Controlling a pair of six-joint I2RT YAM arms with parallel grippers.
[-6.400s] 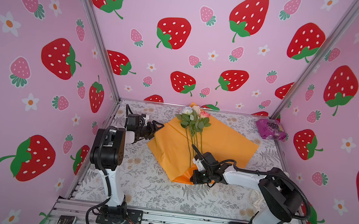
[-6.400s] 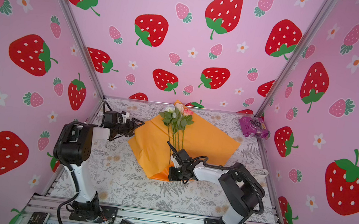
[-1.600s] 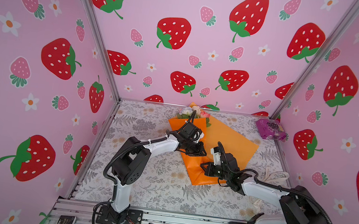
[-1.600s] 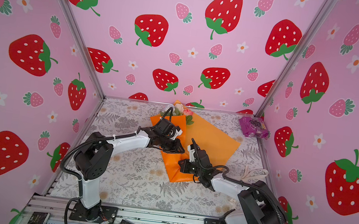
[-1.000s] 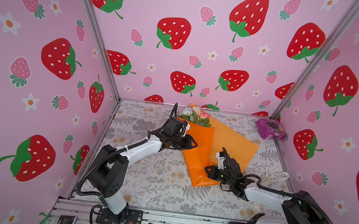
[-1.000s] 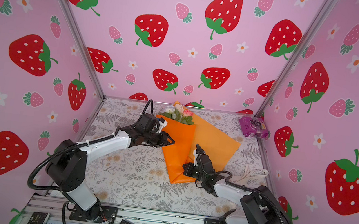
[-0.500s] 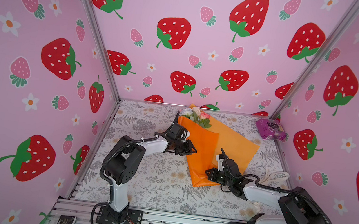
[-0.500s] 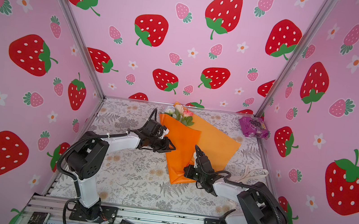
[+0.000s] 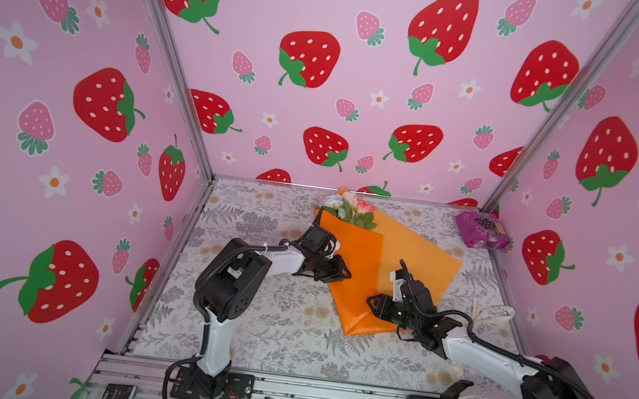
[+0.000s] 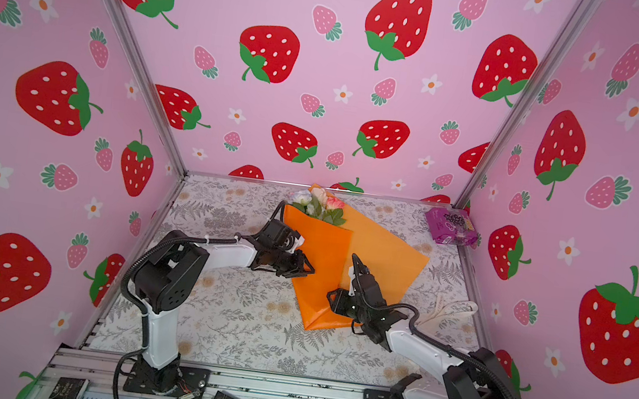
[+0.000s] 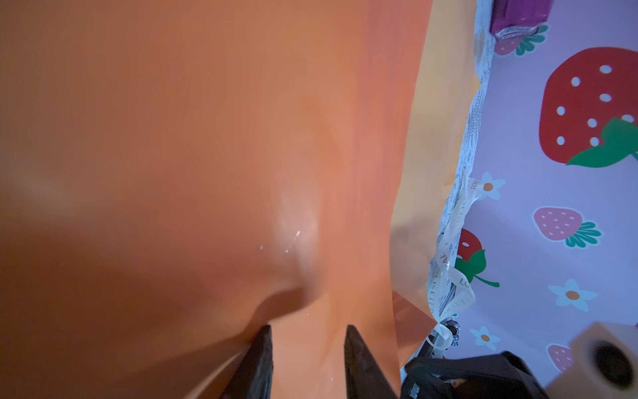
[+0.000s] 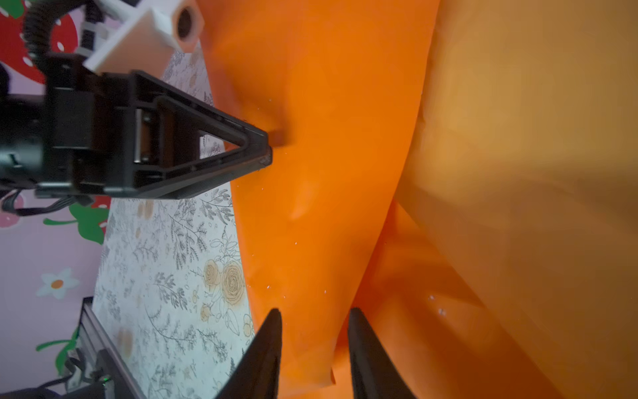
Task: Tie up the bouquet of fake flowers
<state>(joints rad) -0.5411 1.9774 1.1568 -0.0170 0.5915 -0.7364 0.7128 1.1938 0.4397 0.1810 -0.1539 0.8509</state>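
The bench [image 9: 251,325] is covered edge to edge in a pale sheet printed with grey ferns and tan roses. The bouquet of fake flowers [image 9: 363,265] lies on it toward the back, right of the middle. Its heads point at the rear wall, and its orange paper is folded over on the left and spread flat on the right. A purple packet [image 9: 479,230] sits in the far right corner, well apart. A cream ribbon [image 9: 491,313] lies loose by the right edge.
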